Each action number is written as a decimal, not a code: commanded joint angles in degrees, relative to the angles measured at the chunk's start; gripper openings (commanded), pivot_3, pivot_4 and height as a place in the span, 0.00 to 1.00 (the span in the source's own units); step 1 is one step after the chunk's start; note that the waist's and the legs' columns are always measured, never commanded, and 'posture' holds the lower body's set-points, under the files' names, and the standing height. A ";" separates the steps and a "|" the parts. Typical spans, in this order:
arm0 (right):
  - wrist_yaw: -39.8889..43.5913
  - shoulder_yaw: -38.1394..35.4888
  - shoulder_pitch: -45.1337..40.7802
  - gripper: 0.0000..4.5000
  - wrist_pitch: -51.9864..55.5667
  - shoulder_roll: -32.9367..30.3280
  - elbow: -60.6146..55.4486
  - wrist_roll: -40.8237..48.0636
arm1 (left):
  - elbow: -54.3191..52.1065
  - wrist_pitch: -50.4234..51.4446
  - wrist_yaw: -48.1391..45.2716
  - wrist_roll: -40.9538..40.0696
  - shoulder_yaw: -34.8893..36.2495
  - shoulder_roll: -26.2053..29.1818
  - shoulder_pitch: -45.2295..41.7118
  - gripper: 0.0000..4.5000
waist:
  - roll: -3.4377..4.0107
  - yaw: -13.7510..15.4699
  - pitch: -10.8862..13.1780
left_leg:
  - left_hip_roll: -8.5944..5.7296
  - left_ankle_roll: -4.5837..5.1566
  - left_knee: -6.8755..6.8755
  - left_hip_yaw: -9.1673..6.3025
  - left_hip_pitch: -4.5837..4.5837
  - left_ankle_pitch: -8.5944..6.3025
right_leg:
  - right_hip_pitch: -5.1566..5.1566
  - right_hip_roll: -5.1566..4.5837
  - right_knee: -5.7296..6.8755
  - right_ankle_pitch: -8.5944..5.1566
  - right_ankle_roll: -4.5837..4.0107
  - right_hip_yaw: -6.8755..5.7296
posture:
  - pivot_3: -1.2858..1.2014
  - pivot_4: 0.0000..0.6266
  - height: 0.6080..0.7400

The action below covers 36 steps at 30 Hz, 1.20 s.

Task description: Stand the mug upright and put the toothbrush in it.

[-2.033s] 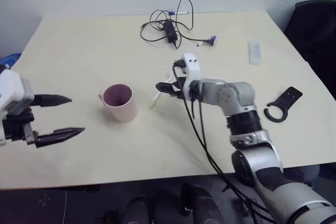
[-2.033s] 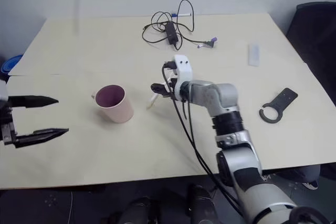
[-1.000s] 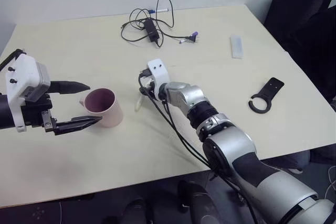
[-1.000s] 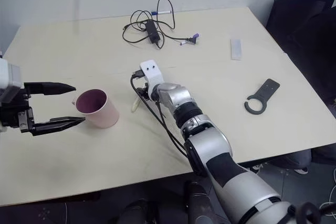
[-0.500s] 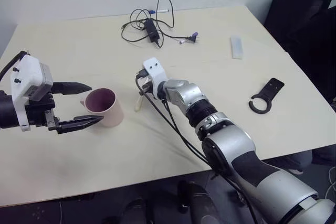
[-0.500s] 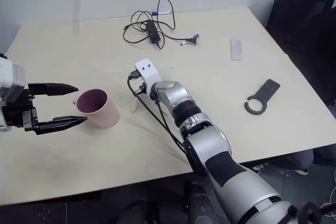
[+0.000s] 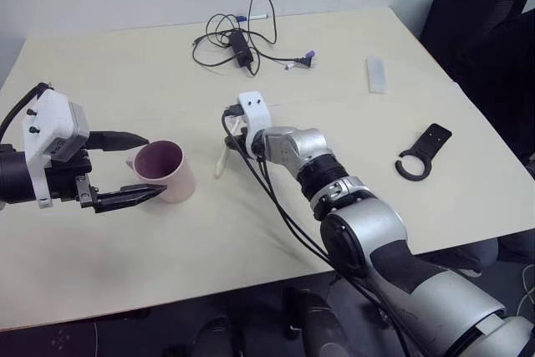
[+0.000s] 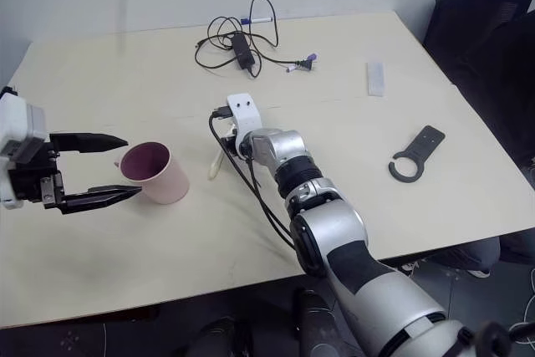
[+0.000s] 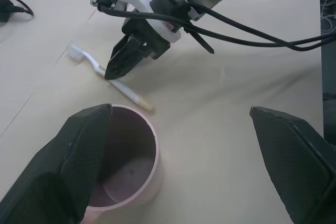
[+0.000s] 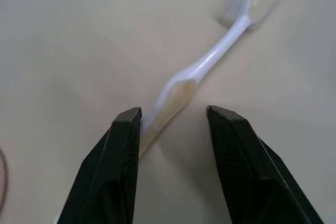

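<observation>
1. Toothbrush [image 10: 186, 85] is lying flat on the table [image 7: 401, 206], just beside the mug [image 7: 167, 171] at roughly the mug's 3 o'clock in the head view, close but not touching.

2. Its long axis runs about 12 to 6 in the head view, tilted a bit, with the bristle head at the far end and the handle tip nearest the mug.

3. Right gripper [image 10: 173, 116] is right on top of it. In the right wrist view the two fingers straddle the handle, one on each side, partly open with a gap showing. Nothing is pinched yet, and I'd guess it just needs to close.

4. Handle crosses between the fingers at a slant, heading off toward about 1 o'clock in that view, so the grip lands on the thicker handle part, well short of the bristles.

5. Mug is already upright, mouth up and empty.

6. Left gripper [image 7: 134, 169] is spread wide and holds nothing, one finger by the mug's rim and one lower down beside it, at the mug's 9 o'clock. It's clearly the farther arm from the brush, so this one is the right arm's job.
</observation>
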 commanded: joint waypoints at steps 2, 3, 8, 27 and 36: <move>-2.69 -2.29 -1.25 0.46 1.70 3.15 0.37 2.65 | 0.01 -1.12 -0.36 0.66 0.44 0.31 -1.43 1.00 | 0.00 -0.04 0.00 | 0.01 -0.02 0.00 0.01 0.00 -0.01 | 0.00 0.03 0.00 -0.01 -0.02 0.00 | 0.52 0.24 1.00; -2.72 -2.60 -1.62 0.46 1.56 3.59 1.06 2.95 | 0.00 -1.09 -0.35 0.71 0.47 0.30 -1.49 1.00 | 0.00 -0.05 0.00 | 0.01 -0.02 0.00 0.01 0.01 -0.01 | 0.00 0.04 0.00 -0.01 -0.02 0.00 | 0.52 0.24 1.00; -2.21 -1.84 -2.80 0.46 -0.35 4.61 4.64 1.86 | -0.55 -0.69 0.08 0.65 0.83 -0.13 -1.53 1.00 | 0.00 -0.09 0.00 | 0.01 -0.02 -0.01 0.02 0.01 -0.01 | 0.00 0.10 0.00 -0.02 -0.04 0.00 | 0.52 0.24 1.00; -1.01 2.22 -2.30 0.05 -5.51 2.00 6.73 -2.14 | -1.20 0.15 1.22 0.26 1.10 -1.03 -2.10 1.00 | -0.09 0.15 -0.06 | 0.01 -0.03 0.08 -0.02 0.06 -0.01 | 0.06 0.03 0.09 -0.04 -0.06 0.00 | 0.52 0.24 1.00; 9.80 2.08 -0.15 0.05 -13.42 -2.31 -7.33 1.40 | 2.14 -0.45 3.19 2.40 3.20 -4.02 -0.57 1.00 | -0.08 0.12 -0.04 | -0.02 -0.02 0.08 -0.04 -0.05 -0.01 | -0.02 0.09 0.10 -0.04 -0.06 -0.04 | 0.52 0.24 1.00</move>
